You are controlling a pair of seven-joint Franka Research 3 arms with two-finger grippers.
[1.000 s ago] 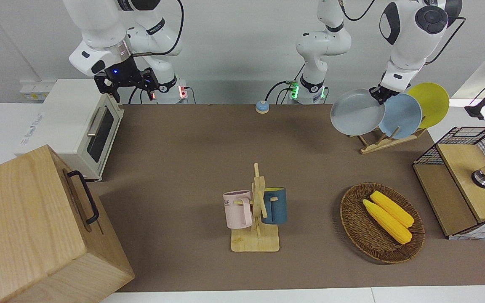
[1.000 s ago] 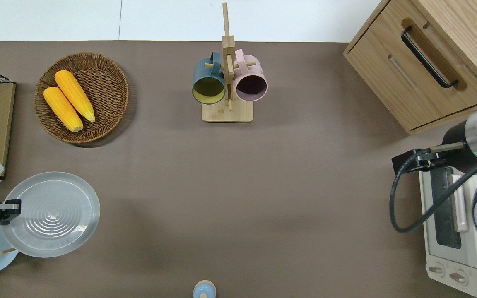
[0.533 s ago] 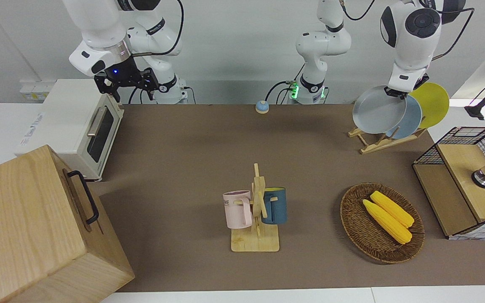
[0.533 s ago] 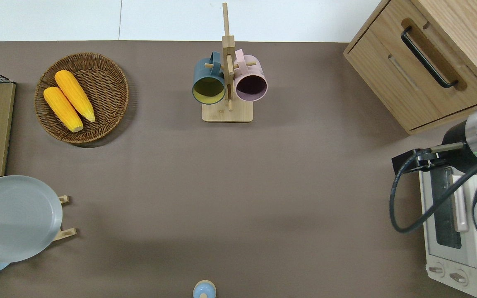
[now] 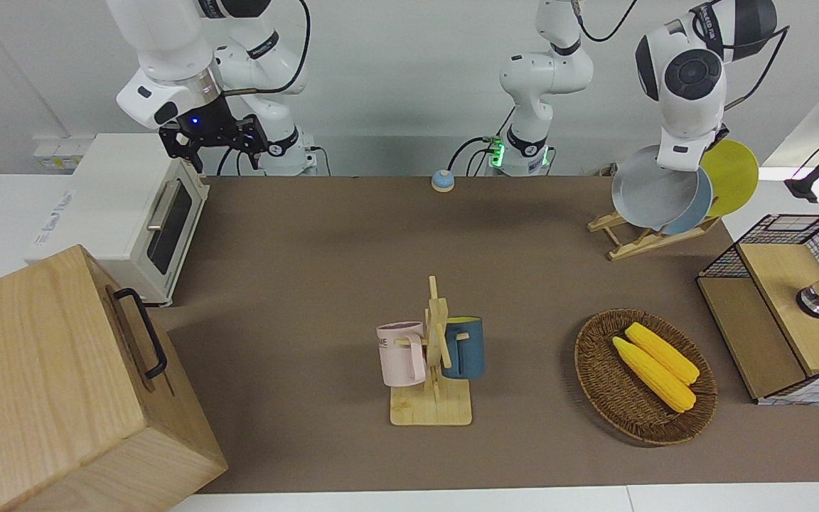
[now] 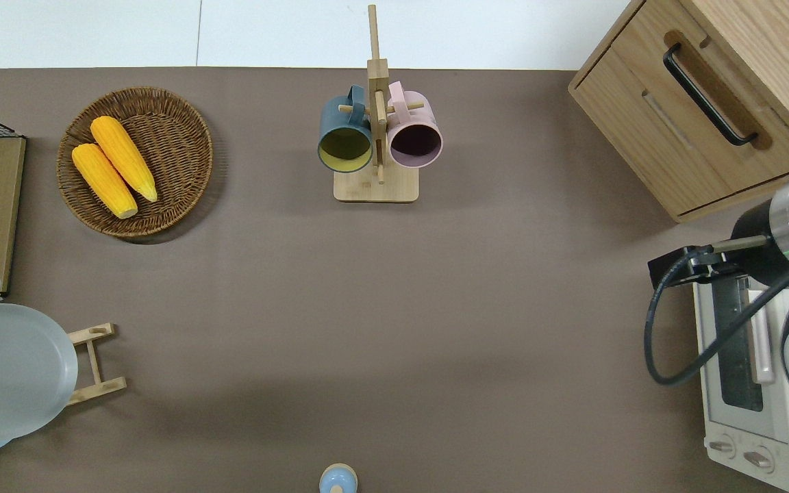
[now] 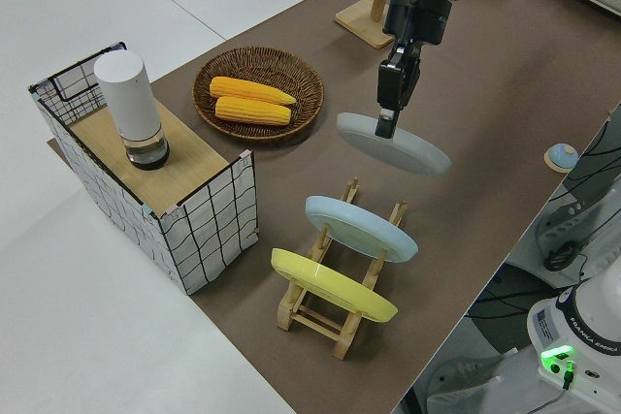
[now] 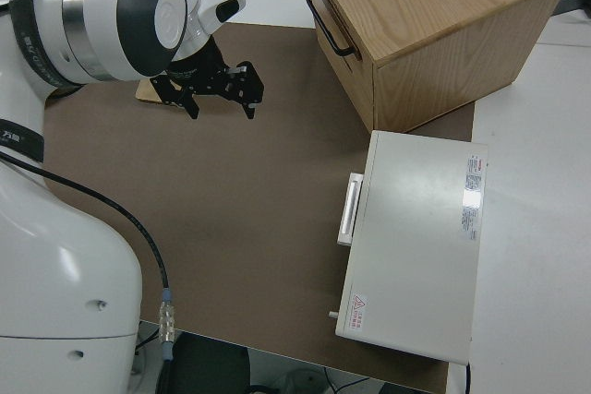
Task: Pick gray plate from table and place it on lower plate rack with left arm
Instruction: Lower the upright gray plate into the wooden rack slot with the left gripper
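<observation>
Over the past second the round pale gray plate has been carried in from beside the small light-wood slatted rack to over it — pinched at its rim by the left arm's black two-finger gripper, it is held in the air, tilted, above the rack's free end; lowering into a slot is judged to remain. Counted: three plates — gray, light blue, yellow — two mugs, two corn cobs. The right arm is parked, its fingers spread.

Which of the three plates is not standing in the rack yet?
The gray plate: the left gripper holds it in the air, over the rack.
</observation>
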